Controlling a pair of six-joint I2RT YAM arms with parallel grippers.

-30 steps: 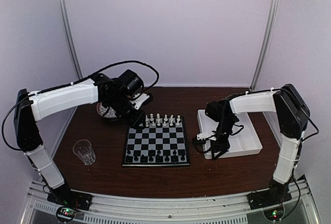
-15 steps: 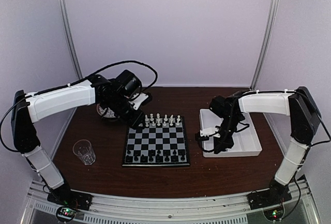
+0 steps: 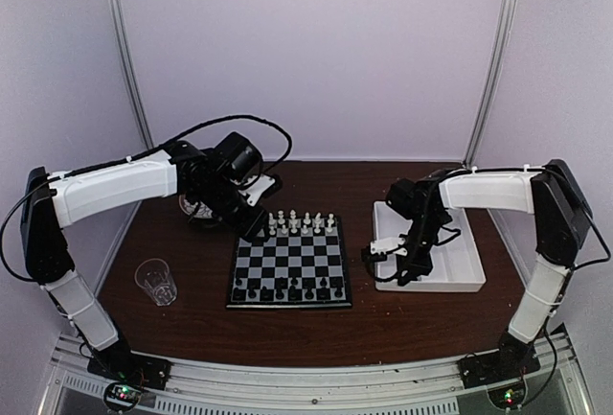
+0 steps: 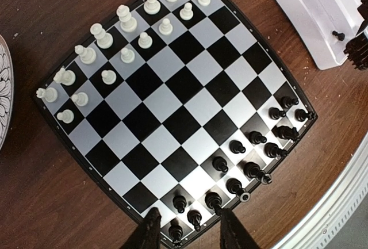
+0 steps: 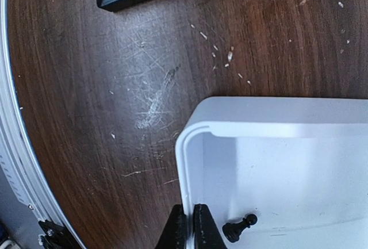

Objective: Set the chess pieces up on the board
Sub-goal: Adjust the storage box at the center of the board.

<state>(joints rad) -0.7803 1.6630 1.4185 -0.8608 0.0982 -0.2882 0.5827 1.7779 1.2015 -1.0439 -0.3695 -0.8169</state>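
Note:
The board (image 3: 290,260) lies mid-table. White chess pieces (image 3: 302,222) fill its two far rows and black ones (image 3: 287,291) stand along the near rows. In the left wrist view the white pieces (image 4: 123,19) are at the top left and the black pieces (image 4: 253,171) at the bottom right. My left gripper (image 3: 257,226) hovers open over the board's far left corner, with nothing between its fingers (image 4: 150,233). My right gripper (image 5: 190,229) is shut on the near left wall of the white tray (image 5: 287,122). A black pawn (image 5: 238,228) lies on its side inside, beside the fingers.
A clear glass (image 3: 156,281) stands at the near left of the table. A round patterned plate (image 3: 196,206) sits behind the left gripper. The white tray (image 3: 450,262) lies right of the board. A metal rail (image 3: 316,372) runs along the table's near edge.
My right gripper has gone from open to shut on the tray's wall, and the right arm has moved only a little. The left arm has barely moved.

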